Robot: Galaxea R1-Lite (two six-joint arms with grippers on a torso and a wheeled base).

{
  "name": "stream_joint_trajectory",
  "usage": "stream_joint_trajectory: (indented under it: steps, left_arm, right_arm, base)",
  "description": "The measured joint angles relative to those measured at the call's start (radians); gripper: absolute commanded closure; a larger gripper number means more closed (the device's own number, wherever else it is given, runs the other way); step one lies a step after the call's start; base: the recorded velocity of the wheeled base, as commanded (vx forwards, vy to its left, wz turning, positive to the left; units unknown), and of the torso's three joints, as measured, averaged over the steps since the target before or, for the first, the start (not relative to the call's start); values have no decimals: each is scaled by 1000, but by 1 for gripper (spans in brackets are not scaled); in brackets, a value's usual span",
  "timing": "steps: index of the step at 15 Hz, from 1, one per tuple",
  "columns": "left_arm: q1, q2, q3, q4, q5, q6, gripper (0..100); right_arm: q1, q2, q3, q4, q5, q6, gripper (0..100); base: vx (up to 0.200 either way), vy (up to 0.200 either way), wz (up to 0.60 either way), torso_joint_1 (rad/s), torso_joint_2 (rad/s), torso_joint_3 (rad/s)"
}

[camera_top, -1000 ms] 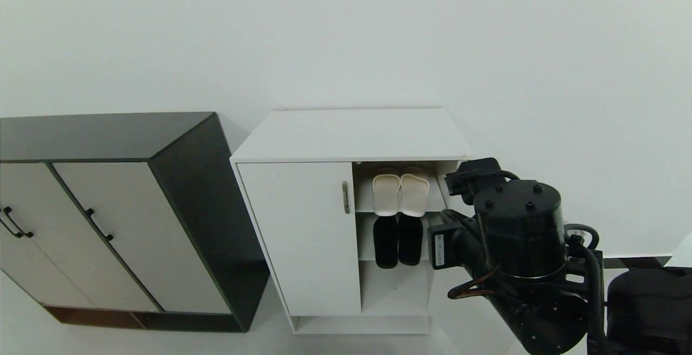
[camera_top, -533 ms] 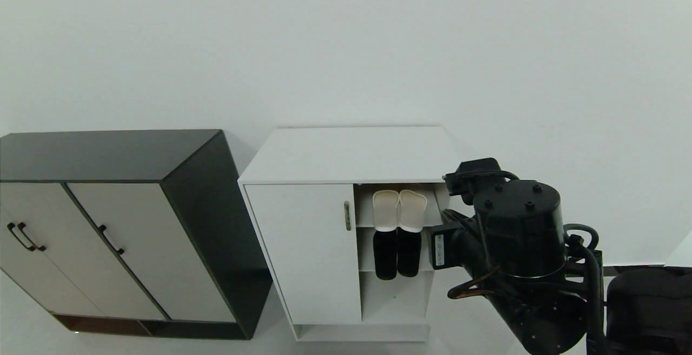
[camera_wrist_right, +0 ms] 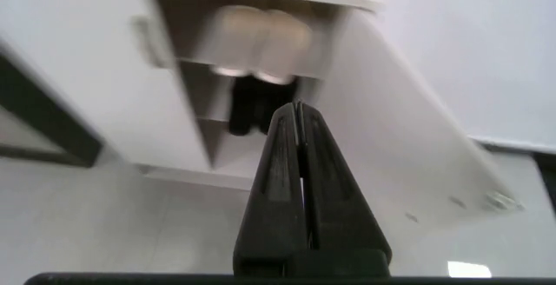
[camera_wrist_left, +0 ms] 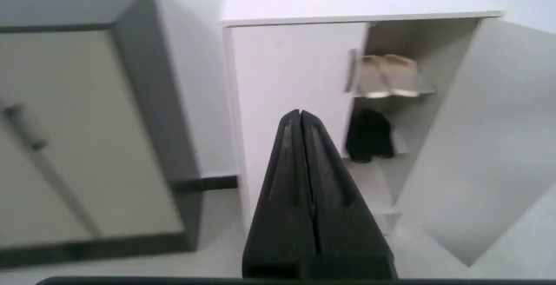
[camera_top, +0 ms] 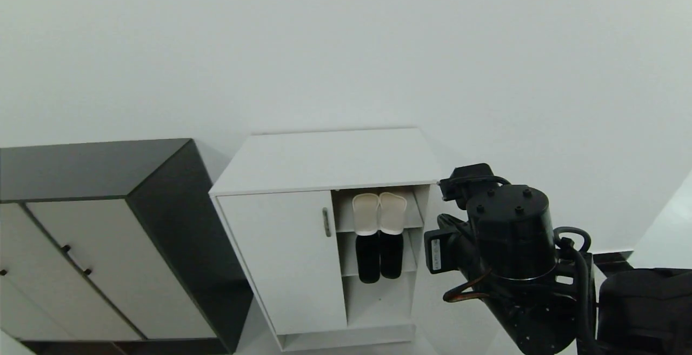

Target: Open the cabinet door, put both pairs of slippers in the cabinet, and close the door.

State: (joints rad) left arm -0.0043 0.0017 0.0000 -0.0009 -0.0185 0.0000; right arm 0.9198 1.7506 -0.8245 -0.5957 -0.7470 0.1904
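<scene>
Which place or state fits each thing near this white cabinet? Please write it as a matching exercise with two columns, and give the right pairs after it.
Things
1. white slippers
2. black slippers
3. left cabinet door
4. right cabinet door

Places and states
A. swung open
B. on the top shelf
C. shut
D. on the second shelf, one below the top

Right pairs: 1-B, 2-D, 3-C, 4-A

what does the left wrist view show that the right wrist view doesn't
Only left wrist: the shut left claw and the dark cabinet's pale doors with a handle. Only right wrist: the shut right claw and small marks on the open door's inner face. Both: the white cabinet, white slippers on its upper shelf, black slippers below.
</scene>
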Motion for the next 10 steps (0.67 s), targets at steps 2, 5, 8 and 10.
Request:
stream_joint_trajectory:
  steps: [2,5,8,10]
  left_arm:
    - [2,0,0,0,0,0,100]
    - [1,0,0,0,0,0,100]
    - [0,0,0,0,0,0,100]
    - [2,0,0,0,0,0,100]
  right_arm:
    - [-2,0,1,0,0,0,100]
    - [-17,1,1,-2,1,1,100]
    - [-27,9,0,-17,2,-2,100]
    - [-43,15,-4,-25,10,-3,100]
  base:
    - [0,0,-600,7,5,-2]
    - [0,0,0,0,0,0]
    - [-133,0,0,3,2,2]
    - [-200,0,0,14,5,2]
